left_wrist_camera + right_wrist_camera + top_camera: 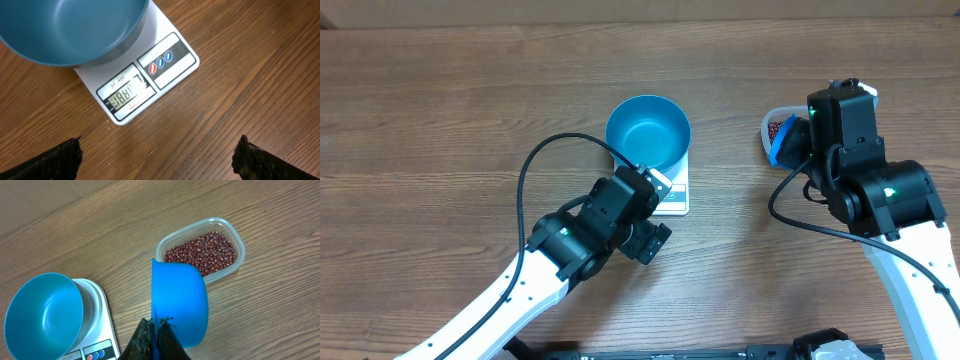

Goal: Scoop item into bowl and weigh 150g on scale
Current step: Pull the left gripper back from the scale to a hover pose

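Empty blue bowl (647,132) on scale (162,22), left hand (159,160) spread wide, right hand (157,339) clamped on blue scoop (179,302), beans (201,253) in tub (240,241)

1. We read "SF-400" above the LCD (126,95) on the small flat white square kitchen scale (175,35).
2. LCD digits look like "188"; partly blurred.
3. Red print (136,103) under LCD: too small for us to read.

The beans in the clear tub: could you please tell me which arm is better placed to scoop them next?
Right. The right gripper is shut on the blue scoop, poised at the tub of beans. The left gripper stands open and empty by the scale, which carries the empty bowl.
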